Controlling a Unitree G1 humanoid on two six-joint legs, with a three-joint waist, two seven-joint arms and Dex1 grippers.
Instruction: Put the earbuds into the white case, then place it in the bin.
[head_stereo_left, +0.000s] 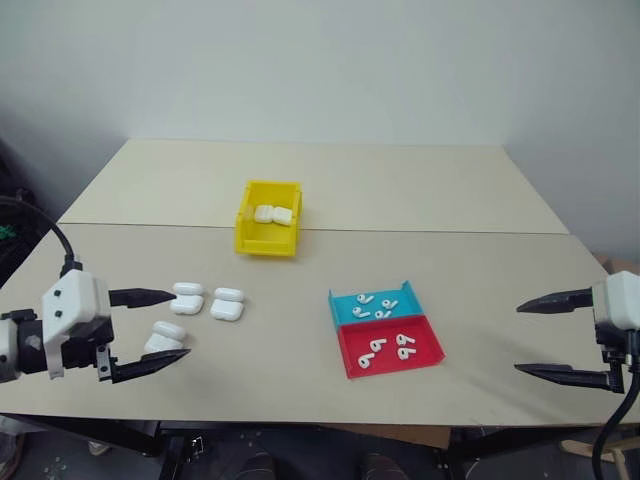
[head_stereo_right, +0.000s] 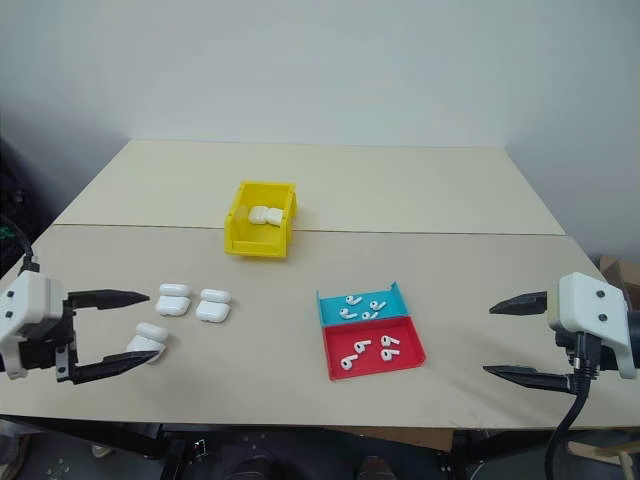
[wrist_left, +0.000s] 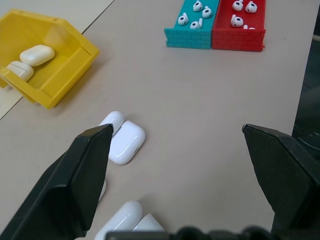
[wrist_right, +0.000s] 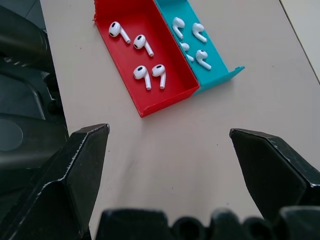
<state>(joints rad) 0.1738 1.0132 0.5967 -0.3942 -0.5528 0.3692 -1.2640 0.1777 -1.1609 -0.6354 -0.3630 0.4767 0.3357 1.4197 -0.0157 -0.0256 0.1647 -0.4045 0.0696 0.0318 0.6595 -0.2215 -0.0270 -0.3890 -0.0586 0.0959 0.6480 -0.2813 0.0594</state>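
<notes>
Several white earbuds (head_stereo_left: 385, 345) lie in a red tray (head_stereo_left: 425, 352) and a blue tray (head_stereo_left: 345, 312) right of the table's middle. Several white cases (head_stereo_left: 228, 305) rest on the table at the left, each with its lid open. Two more cases (head_stereo_left: 273, 214) lie inside the yellow bin (head_stereo_left: 267, 236) further back. My left gripper (head_stereo_left: 158, 329) hovers open at the left cases, one case (head_stereo_left: 165, 336) lying between its fingertips. My right gripper (head_stereo_left: 542, 338) hangs open to the right of the trays, holding nothing.
The table (head_stereo_left: 330, 185) is made of two beige boards with a seam running under the bin. A plain wall stands behind it. The front edge runs just below both grippers.
</notes>
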